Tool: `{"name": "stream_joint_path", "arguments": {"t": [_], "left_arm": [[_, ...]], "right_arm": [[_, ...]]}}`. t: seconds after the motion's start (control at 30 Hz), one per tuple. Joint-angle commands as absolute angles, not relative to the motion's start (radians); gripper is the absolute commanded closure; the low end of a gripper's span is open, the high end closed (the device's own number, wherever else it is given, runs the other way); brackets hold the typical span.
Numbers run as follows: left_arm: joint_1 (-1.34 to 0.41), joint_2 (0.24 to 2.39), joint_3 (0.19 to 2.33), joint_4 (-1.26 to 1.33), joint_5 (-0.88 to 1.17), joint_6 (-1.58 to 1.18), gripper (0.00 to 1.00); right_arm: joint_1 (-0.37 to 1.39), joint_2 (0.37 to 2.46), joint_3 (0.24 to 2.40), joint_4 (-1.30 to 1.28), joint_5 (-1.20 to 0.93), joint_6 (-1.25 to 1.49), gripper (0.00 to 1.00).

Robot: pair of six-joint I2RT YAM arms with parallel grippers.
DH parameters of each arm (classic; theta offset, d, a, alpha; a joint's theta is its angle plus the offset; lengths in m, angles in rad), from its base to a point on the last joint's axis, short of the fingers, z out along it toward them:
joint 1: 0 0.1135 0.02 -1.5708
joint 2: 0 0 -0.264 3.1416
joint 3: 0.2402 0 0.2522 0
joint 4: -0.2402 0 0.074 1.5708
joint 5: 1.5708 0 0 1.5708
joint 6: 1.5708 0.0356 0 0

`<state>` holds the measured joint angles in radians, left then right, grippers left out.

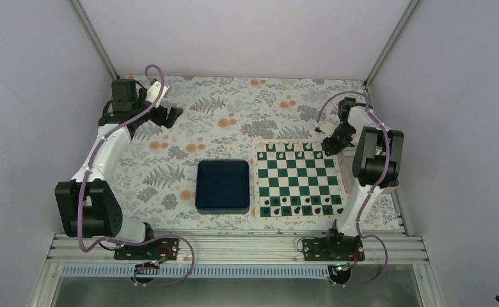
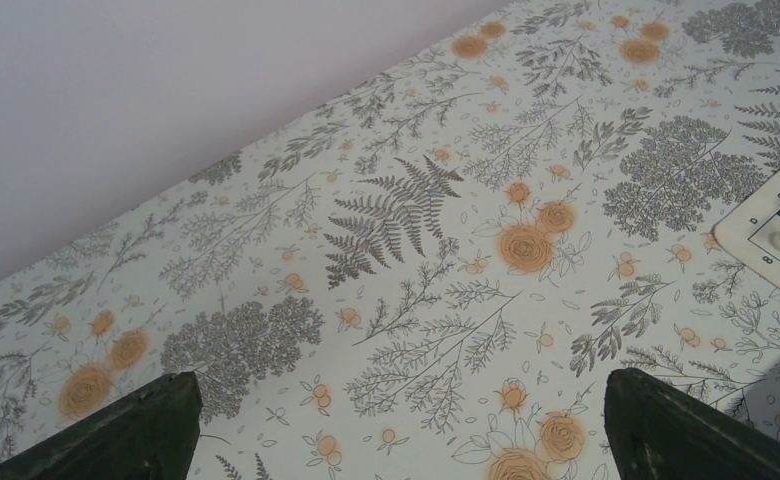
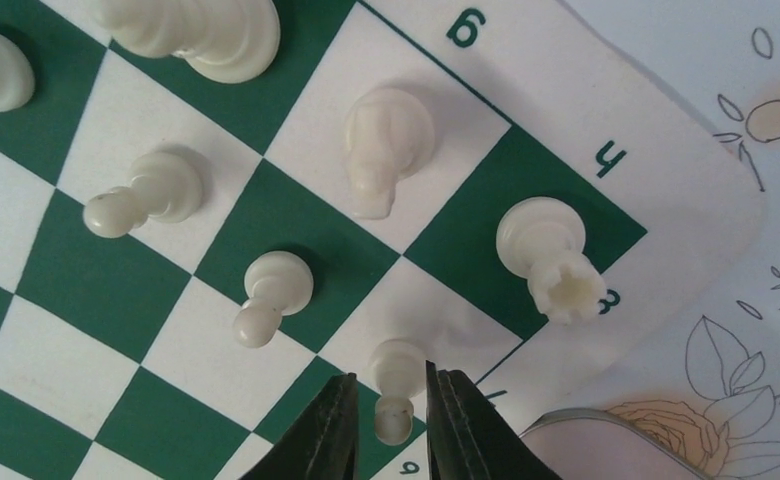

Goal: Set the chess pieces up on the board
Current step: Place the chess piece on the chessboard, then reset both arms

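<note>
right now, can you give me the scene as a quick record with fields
board: right of the blue tray
rook, knight: standing near the board's far right corner
pawn: between the fingers of the right tool, grip unclear
left tool: open, empty, over the tablecloth
black pieces: on the board's near rows

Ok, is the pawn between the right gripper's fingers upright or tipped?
Upright: the pawn stands on its base on the board, with fingers of the right gripper flanking its head.
</note>
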<state>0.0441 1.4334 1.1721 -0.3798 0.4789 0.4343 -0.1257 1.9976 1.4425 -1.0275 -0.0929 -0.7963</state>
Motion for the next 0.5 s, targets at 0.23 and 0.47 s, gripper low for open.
{"name": "stream_joint_path", "arguments": {"t": [0.23, 0.47], "left_arm": [[0.05, 1.426, 1.195, -0.381, 0.494, 0.442, 0.0], [0.051, 1.42, 1.198, -0.384, 0.499, 0.44, 0.0]], "right_arm": [[-0.081, 1.763, 1.684, -1.227, -0.111, -0.791, 0.45], [-0.077, 1.566, 1.771, -0.948, -0.077, -0.669, 0.0]]}}
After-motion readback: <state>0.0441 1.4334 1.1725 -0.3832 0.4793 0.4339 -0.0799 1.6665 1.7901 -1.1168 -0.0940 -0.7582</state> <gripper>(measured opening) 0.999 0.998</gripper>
